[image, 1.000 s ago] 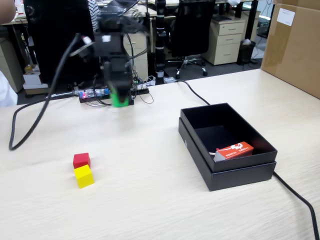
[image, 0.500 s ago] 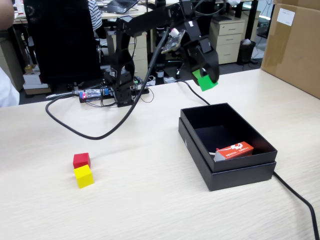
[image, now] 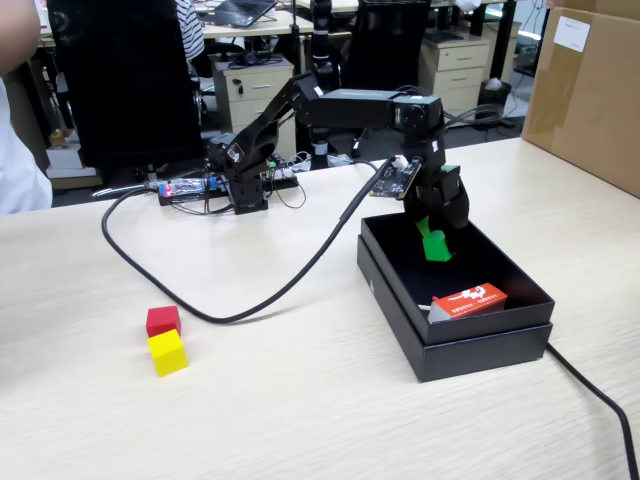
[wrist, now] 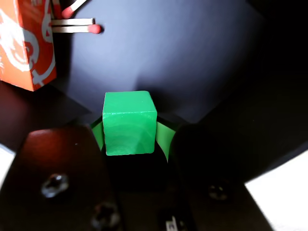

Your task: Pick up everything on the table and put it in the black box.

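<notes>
One green cube [image: 436,245] in hand [image: 437,240]; red cube [image: 163,320], yellow cube [image: 168,352] on table [image: 300,400].

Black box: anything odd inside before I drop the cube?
Yes. The black box already holds an orange-red matchbox, with loose matches lying beside it in the wrist view. The gripper holds the green cube above the box floor.

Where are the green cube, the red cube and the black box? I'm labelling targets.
green cube [wrist: 129,122], wrist view, front face.
red cube [image: 163,320], fixed view, front face.
black box [image: 480,340], fixed view, front wall.
</notes>
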You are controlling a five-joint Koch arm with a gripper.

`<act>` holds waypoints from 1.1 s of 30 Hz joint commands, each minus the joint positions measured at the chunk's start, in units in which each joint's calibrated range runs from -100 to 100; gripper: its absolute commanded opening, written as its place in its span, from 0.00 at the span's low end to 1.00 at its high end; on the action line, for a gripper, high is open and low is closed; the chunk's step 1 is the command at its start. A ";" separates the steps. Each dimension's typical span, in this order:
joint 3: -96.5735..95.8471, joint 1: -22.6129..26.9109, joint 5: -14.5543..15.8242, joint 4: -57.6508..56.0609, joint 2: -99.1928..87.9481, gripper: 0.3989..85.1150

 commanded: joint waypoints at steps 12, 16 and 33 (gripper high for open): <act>-0.27 -0.05 -0.10 0.00 -2.10 0.43; -0.91 0.15 -0.05 0.00 -12.20 0.45; -35.27 -21.00 -9.43 4.23 -68.42 0.55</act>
